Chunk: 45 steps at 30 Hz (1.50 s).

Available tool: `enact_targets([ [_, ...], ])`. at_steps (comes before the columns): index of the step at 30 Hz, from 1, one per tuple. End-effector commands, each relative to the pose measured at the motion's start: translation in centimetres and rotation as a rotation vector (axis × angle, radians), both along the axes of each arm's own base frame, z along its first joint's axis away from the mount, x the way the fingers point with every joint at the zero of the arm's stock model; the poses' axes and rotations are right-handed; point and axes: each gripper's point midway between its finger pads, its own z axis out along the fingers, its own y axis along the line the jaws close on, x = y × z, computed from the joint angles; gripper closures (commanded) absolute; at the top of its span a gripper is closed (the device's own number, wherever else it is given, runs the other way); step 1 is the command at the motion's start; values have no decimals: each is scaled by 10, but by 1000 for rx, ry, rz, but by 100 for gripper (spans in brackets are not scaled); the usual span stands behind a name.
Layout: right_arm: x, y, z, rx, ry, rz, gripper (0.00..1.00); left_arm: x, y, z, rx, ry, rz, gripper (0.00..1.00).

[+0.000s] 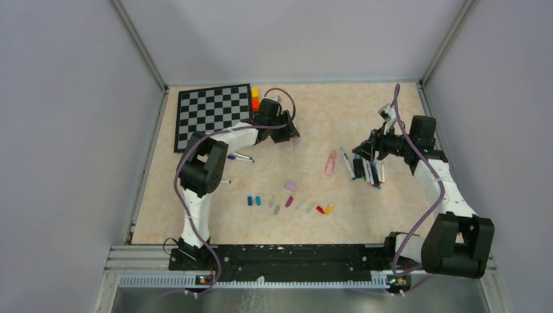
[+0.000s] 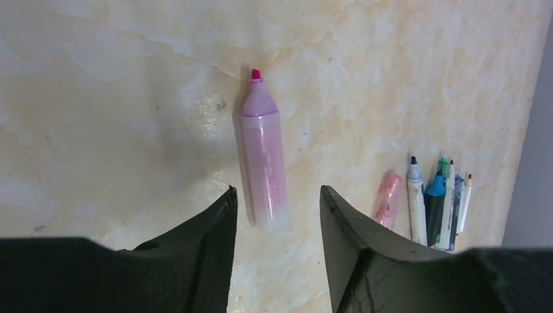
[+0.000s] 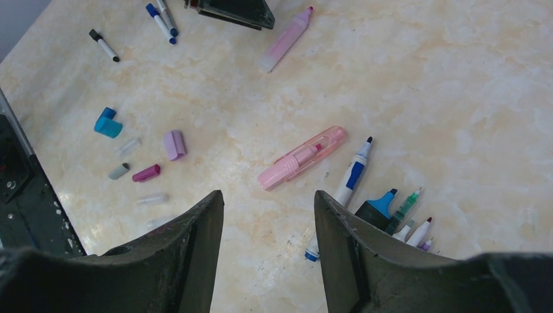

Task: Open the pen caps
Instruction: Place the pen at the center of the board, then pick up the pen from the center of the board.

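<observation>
Wrist cam shows the pink highlighter's (image 2: pixel 261 150) bare tip; overhead it's a blur. Left gripper (image 2: pixel 278 193) and right gripper (image 3: pixel 268 195) both spread, holding nothing.

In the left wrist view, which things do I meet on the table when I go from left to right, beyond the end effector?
pink highlighter → translucent pink pen → white marker with a black tip → teal marker
</observation>
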Motion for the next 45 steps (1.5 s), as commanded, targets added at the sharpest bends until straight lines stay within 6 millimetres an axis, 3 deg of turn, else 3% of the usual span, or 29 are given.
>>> enact_targets([
  [1,4,-1,12,-3,-52,22,48,1,6,87,-12,-201,-67,47],
  [7,2,0,14,-2,-62,37,48,-39,23,135,-20,-401,-179,42],
  [13,1,1,15,2,-69,47,48,-84,69,141,27,-443,-89,35],
  [16,0,2,15,3,-69,50,48,-106,96,133,48,-414,-8,29],
  [20,0,2,14,5,-68,52,48,-137,130,117,51,-378,133,3],
  [21,0,2,15,5,-70,52,48,-143,139,111,46,-369,173,2],
  [26,-1,2,15,8,-69,54,48,-167,183,84,48,-255,442,1],
  [31,-1,3,14,10,-67,56,48,-186,222,53,156,-60,688,1],
  [37,-1,3,13,11,-64,57,48,-194,258,28,315,148,887,1],
  [45,-1,3,13,11,-64,58,48,-186,294,10,270,279,1035,1],
])
